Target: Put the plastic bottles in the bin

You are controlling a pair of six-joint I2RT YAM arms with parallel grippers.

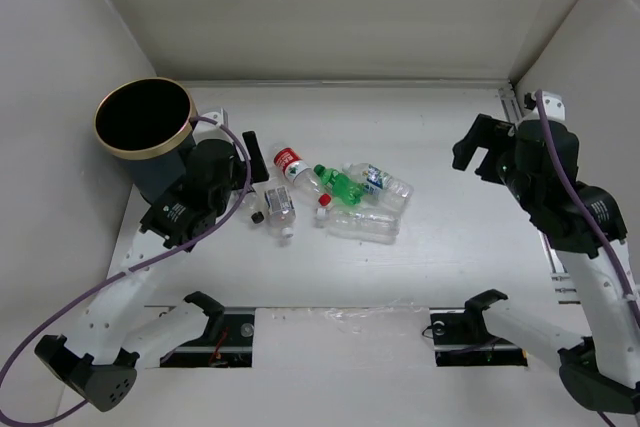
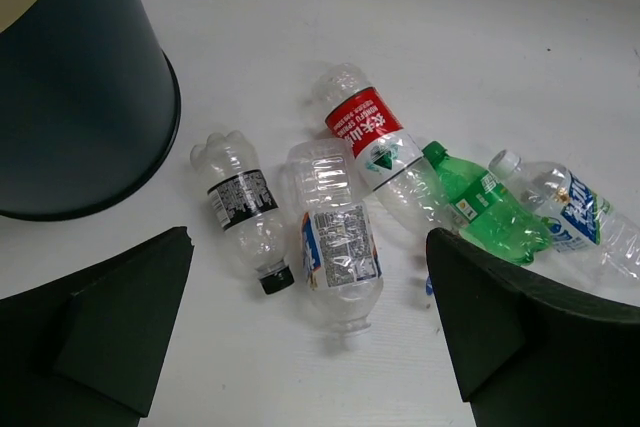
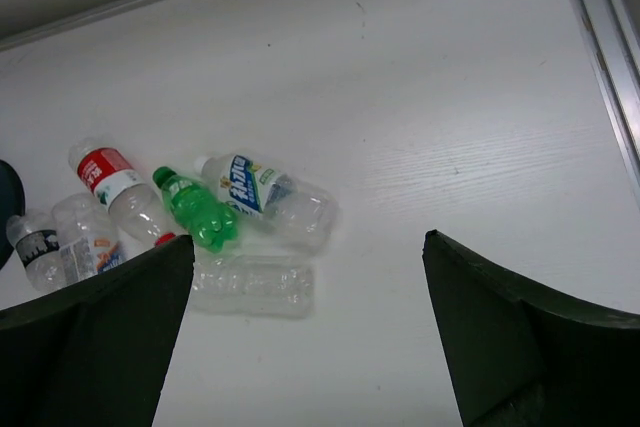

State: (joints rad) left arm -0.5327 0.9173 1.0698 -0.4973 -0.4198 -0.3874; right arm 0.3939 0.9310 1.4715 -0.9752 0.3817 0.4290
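**Step in hand: left arm lining up on a bottle**

**Location of parts.** In the overhead view the bin [image 1: 152,173] stands at the upper left of the table. Six bottles lie on their sides in a loose cluster at mid-frame, just right of the bin. From left to right they are:
- the black-labelled bottle [image 2: 240,212]
- the white-labelled bottle [image 2: 335,242]
- the red-labelled bottle [image 2: 375,137]
- the green bottle [image 2: 485,207]
- the blue-labelled bottle [image 2: 570,212]
- an unlabelled clear bottle [image 3: 255,282], below the green one

Several touch their neighbours. The bin's black inside shows no bottle, so the task appears to be at its start.

**Gripper state.** The left gripper [image 2: 308,242] hangs above the left end of the cluster, between the bin and the bottles. Its jaws are spread wide and hold nothing. The right gripper [image 3: 306,239] hangs at the right of the table, well apart from the cluster. Its jaws are also spread and empty.

**Next move.** The left wrist view frames the black-labelled and white-labelled bottles between the fingers, so one of these is the likely first pick. The move calls for a descent until the fingers straddle a single bottle across its body, followed by closing. The two bottles lie just beside each other, so a finger must enter the narrow gap without catching both. The short carry to the bin then requires a lift clear of its gold rim.
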